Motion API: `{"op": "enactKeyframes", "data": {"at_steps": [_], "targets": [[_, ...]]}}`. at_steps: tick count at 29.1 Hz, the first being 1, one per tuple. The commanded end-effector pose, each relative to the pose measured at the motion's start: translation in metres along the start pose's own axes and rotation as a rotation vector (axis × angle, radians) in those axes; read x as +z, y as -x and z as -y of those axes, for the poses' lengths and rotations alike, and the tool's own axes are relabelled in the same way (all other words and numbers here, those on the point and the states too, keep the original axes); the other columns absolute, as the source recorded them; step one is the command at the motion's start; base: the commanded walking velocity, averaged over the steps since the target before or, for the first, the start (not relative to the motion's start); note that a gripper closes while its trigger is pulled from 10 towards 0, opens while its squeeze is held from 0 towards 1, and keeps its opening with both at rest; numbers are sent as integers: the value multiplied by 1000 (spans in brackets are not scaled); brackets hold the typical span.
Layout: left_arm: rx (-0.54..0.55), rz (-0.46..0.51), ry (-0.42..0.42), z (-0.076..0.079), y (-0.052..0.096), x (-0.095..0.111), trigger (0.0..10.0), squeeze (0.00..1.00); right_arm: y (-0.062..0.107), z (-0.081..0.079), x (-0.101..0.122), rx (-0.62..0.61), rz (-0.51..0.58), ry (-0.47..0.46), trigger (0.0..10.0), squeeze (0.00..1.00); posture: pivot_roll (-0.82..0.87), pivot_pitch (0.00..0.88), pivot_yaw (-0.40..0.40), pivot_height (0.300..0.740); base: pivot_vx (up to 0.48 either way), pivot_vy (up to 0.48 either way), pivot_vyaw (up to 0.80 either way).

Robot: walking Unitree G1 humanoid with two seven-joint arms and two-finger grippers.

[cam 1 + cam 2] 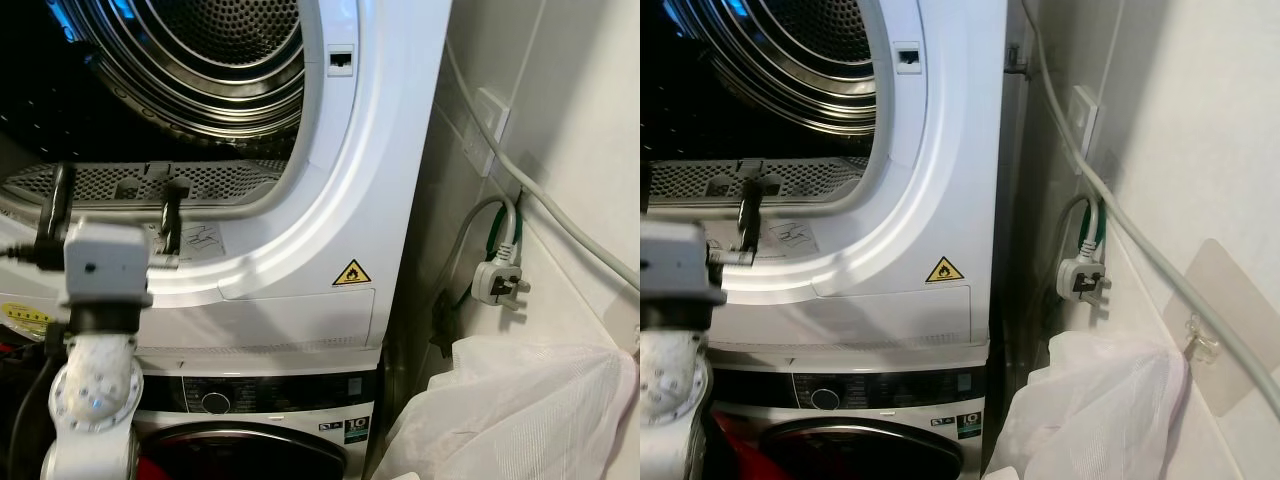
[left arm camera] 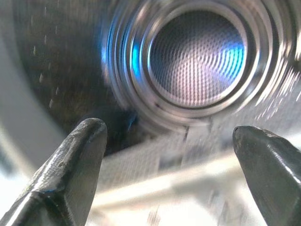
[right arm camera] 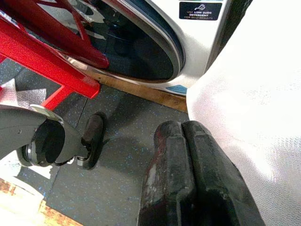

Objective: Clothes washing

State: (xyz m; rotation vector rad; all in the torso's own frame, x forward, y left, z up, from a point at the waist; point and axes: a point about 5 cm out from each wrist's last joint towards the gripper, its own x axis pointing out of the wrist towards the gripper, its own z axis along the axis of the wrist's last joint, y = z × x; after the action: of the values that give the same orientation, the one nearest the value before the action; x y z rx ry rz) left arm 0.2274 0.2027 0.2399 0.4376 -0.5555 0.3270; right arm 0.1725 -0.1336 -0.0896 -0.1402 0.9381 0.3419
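Note:
The white dryer (image 1: pixel 340 200) stands with its door open, and its steel drum (image 1: pixel 200 60) looks empty. My left gripper (image 1: pixel 115 205) is raised in front of the lower rim of the opening, by the perforated lint filter (image 1: pixel 150 182). It is open with nothing between its fingers, and in the left wrist view the left gripper (image 2: pixel 165 129) points into the drum (image 2: pixel 197 61). Below the dryer is the washer with its round dark door (image 3: pixel 131 47). My right gripper (image 3: pixel 181 129) hangs low over the floor, shut and empty, beside a white mesh laundry bag (image 3: pixel 254 94).
The mesh bag (image 1: pixel 520 410) stands to the right of the machines against the tiled wall. A white plug (image 1: pixel 497 280) and a grey cable (image 1: pixel 560 215) hang on that wall. A red frame (image 3: pixel 42 52) stands before the washer door. A grey wheeled foot (image 3: pixel 61 141) rests on the dark floor.

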Motion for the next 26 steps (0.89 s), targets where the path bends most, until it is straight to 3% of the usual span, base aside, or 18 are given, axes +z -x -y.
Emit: {"op": "enactKeyframes", "data": {"at_steps": [1, 5, 10, 14, 19, 21, 22, 23, 26], "targets": [[-29, 31, -50, -1, 0, 4, 10000, 0, -1, -2, 1, 3, 1, -18, 10000, 0, 143, 0, 51, 740, 0, 0, 0], [-49, 44, -69, 0, 4, 6, 10000, 0, -1, -2, 1, 2, 0, -19, 10000, 0, 143, 0, 53, 740, 0, 0, 0], [0, -98, -64, -14, 24, -13, 10000, 0, -1, -3, 1, 1, 2, -36, 10000, 0, 158, 0, 56, 740, 0, 0, 0], [-101, -104, -151, -13, 42, -20, 10000, 0, -1, -4, 1, 3, 1, -45, 10000, 0, 163, 0, 59, 740, 0, 0, 0], [-85, -159, -178, -19, 56, -28, 10000, 0, -1, -5, 1, 4, 0, -44, 10000, 0, 167, 0, 62, 740, 0, 0, 0], [8, -297, -132, -27, 71, -46, 10000, 0, -1, -6, 1, 6, 0, -47, 10000, 0, 172, 0, 63, 740, 0, 0, 0], [8, -297, -132, -27, 71, -46, 10000, 0, -1, -6, 1, 6, 0, -47, 10000, 0, 172, 0, 63, 740, 0, 0, 0], [109, -400, -61, -35, 78, -58, 10000, 0, -1, -6, 1, 7, 0, -50, 10000, 0, 174, 0, 63, 740, 0, 0, 0], [220, -520, 14, -45, 87, -75, 10000, 0, -1, -7, 1, 8, 0, -51, 10000, 0, 174, 0, 66, 740, 0, 0, 0]]}}
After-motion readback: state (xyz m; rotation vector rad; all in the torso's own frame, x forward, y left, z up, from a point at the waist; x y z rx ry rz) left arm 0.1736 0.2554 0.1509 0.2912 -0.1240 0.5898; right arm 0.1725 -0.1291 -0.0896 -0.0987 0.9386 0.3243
